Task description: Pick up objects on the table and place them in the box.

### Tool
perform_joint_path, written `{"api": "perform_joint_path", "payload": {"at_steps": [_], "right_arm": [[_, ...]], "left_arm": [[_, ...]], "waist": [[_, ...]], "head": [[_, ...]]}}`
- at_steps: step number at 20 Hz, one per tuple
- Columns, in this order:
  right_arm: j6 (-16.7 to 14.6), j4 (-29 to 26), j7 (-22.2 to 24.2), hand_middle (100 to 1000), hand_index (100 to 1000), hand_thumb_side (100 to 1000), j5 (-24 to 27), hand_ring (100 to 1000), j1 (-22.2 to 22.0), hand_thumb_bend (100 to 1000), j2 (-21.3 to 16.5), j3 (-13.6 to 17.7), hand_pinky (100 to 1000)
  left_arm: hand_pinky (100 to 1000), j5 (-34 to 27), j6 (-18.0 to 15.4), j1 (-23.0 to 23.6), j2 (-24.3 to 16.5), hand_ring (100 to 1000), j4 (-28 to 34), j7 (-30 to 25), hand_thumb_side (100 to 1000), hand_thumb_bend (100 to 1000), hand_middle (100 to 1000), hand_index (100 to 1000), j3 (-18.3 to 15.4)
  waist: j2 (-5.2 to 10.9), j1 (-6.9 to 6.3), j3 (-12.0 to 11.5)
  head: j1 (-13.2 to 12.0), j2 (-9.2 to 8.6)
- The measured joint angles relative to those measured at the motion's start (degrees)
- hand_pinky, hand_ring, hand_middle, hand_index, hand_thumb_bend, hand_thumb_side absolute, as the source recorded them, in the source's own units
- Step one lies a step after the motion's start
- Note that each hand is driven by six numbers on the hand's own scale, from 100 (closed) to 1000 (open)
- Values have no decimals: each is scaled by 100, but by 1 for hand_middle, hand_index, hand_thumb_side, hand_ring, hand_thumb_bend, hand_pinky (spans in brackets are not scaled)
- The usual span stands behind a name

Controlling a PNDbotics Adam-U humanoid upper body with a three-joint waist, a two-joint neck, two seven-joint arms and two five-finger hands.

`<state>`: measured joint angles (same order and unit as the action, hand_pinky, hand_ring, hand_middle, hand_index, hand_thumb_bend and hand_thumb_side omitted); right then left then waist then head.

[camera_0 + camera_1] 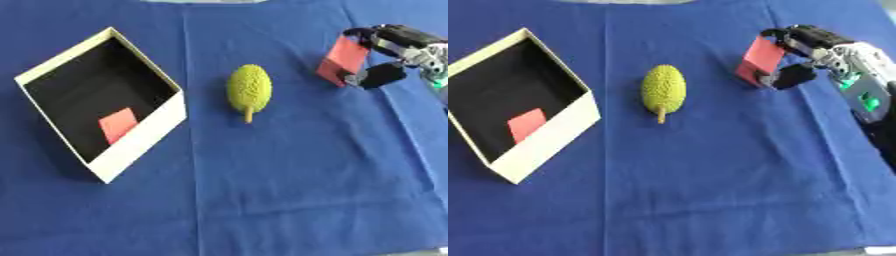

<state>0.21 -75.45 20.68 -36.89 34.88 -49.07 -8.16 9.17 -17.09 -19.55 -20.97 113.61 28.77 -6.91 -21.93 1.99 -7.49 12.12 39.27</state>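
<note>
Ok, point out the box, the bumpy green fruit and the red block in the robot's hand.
box [140, 145]: left eye view, on its pale outer wall.
green fruit [249, 87]: left eye view, middle of its bumpy body.
red block [759, 59]: right eye view, on its red face, held in the right hand [807, 42].

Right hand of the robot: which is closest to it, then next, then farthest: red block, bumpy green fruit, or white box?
1. Red block, held in the right hand, far right.
2. Bumpy green fruit, in the middle.
3. White box, far left.
</note>
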Motion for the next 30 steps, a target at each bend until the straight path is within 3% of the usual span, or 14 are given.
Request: {"api": "perform_joint_path", "payload": {"at_steps": [3, 6, 18, 22, 25, 30], "right_arm": [[72, -1, -93, 408, 955, 467, 124, 651, -14, 104, 1, -1, 770], [78, -46, -157, 385, 942, 425, 289, 637, -21, 100, 1, -2, 763], [141, -1056, -93, 330, 908, 146, 987, 603, 215, 100, -224, 211, 767], [45, -1642, 101, 333, 913, 123, 1028, 602, 641, 100, -303, 165, 773], [-67, -1995, 387, 330, 910, 121, 1021, 601, 1139, 100, -243, -86, 774], [-182, -1981, 902, 326, 900, 126, 849, 601, 2151, 100, 550, -570, 778]], "left_arm": [[703, -1, 10, -5, 10, 777, 0, -9, 723, 126, 763, 802, 0], [703, -1, 24, -5, 32, 778, 0, -23, 723, 126, 764, 801, 1], [703, -1, 48, -1, 41, 778, 0, -47, 723, 125, 763, 797, 1], [704, -1, 47, 8, 40, 778, 0, -45, 722, 126, 763, 797, 1], [704, -1, 48, 16, 40, 778, 0, -45, 721, 127, 763, 797, 2], [705, -2, 49, 22, 40, 779, 0, -49, 718, 130, 763, 797, 25]], "waist": [[0, -11, 0], [0, -12, 0], [0, -9, 18], [5, -7, 31], [41, 7, 35], [91, 0, 26]], "head": [[4, 0], [11, 0], [-40, 5], [-62, 10], [-37, 24], [33, 53]]}}
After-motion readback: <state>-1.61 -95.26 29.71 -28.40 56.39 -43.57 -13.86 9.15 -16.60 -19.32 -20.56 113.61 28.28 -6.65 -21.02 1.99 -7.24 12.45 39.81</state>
